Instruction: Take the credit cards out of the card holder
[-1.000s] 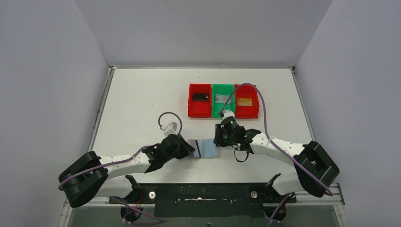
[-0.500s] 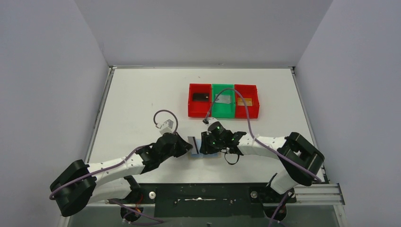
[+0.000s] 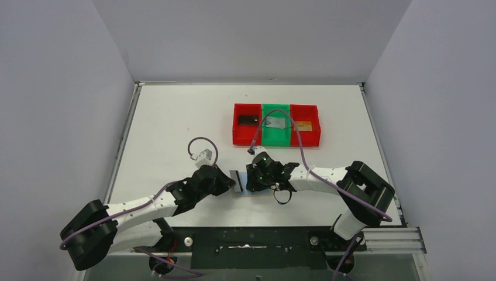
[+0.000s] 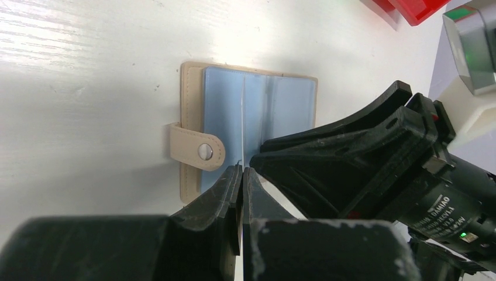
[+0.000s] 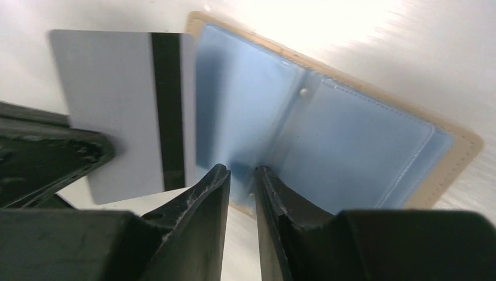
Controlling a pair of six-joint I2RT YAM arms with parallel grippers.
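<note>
**Left hand grips a card drawn clear of the open card holder**

The left hand (image 4: 241,171) is clenched on a silver-grey card (image 5: 111,129) with a black stripe. It holds the card on edge, upright between its fingertips, just above the worktop (image 3: 169,129). The card is clear of the pockets and stands beside the card holder's edge.

The card holder (image 5: 351,146) lies open and flat straight beyond the left hand's fingertips, pale blue lining up. Its tan closure tab (image 4: 196,149) sticks out to the left of those fingertips.

The right hand (image 5: 241,175) comes in from the opposite side. Its jaws are a narrow gap apart, and the tips are down at the edge of the blue lining nearest them. From the wrist view, whether they nip that edge or merely press on it cannot be told.

Well beyond both hands stand three bins in a row, touching. A red bin (image 3: 236,138) holds a black card (image 3: 248,119), a green bin (image 3: 275,142) holds what looks like a grey card (image 3: 278,123), and a second red bin (image 3: 316,138) holds a gold-orange card (image 3: 302,125).
</note>
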